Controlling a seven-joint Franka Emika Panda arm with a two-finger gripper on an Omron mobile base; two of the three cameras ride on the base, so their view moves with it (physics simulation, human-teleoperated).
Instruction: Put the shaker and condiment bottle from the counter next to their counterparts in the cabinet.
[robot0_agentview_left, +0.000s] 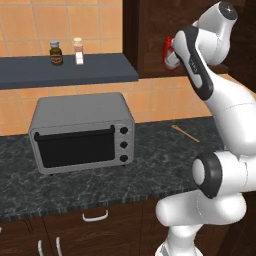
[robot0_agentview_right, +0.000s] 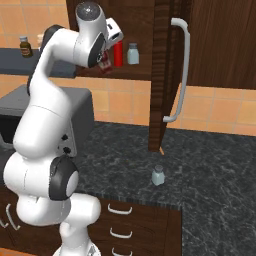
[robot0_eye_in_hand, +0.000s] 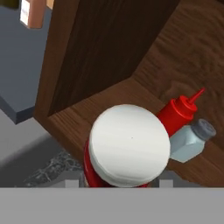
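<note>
gripper (robot0_agentview_right: 106, 64) raised at the front of the cabinet (robot0_agentview_right: 150, 30), clamped on the condiment bottle (robot0_eye_in_hand: 127, 146). white cap close under the hand camera, red body below it, bottle held at the near edge of the cabinet shelf (robot0_eye_in_hand: 109, 103), not set down. inside the cabinet, on the shelf: slim red squeeze bottle (robot0_eye_in_hand: 177, 114) with pointed nozzle, small grey-topped shaker (robot0_eye_in_hand: 191, 140) just beside it on the right. same pair noted from the right base camera at (robot0_agentview_right: 118, 53) and (robot0_agentview_right: 133, 53). cabinet door (robot0_agentview_right: 167, 75) standing open. task shaker (robot0_agentview_right: 158, 175) upright on the counter (robot0_agentview_right: 210, 165), below the open door, well apart from the gripper. toaster oven (robot0_agentview_left: 80, 132) on the counter to the left. brown jar (robot0_agentview_left: 56, 53) and tall pale shaker (robot0_agentview_left: 78, 51) on the wall shelf (robot0_agentview_left: 65, 72).
</note>
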